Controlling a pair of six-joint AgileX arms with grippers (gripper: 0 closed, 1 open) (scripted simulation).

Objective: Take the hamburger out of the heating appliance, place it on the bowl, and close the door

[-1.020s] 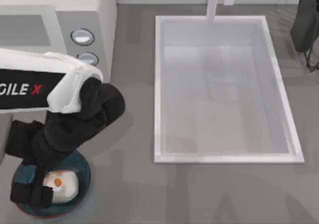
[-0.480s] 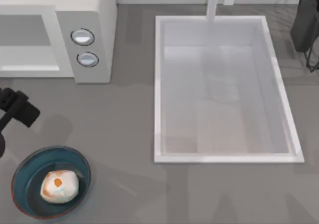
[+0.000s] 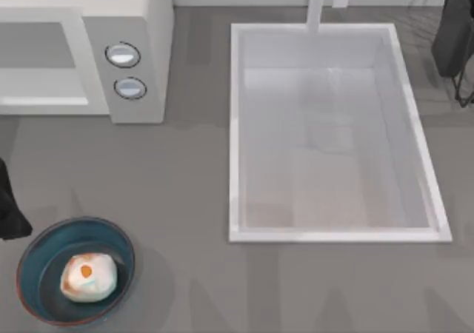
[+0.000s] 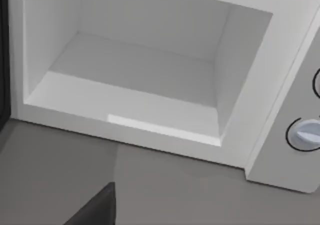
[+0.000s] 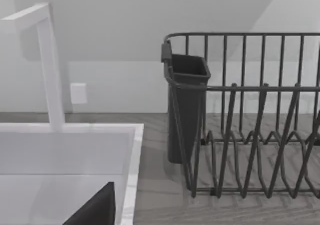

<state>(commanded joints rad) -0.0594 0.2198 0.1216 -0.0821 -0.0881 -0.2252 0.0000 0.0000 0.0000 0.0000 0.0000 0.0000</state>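
The small pale hamburger with orange-brown patches and an orange spot on top (image 3: 88,277) sits inside the round shallow blue bowl with the thin reddish-brown rim (image 3: 35,250), near the front left corner of the grey desk (image 3: 185,200). It touches the bowl's teal floor, a little right of its middle.

The white boxy microwave with two round bluish knobs on its grey panel (image 3: 133,22) stands at the back left, well apart from the bowl. My left wrist view looks straight into its bare white cavity (image 4: 145,85).

My left arm (image 3: 9,207) shows as a dark shape at the left edge, just above the bowl. I cannot tell whether either hand is open or closed.

The large white rectangular sink (image 3: 237,126) lies right of the microwave, and the dark wire dish rack (image 5: 250,115) stands beyond it.
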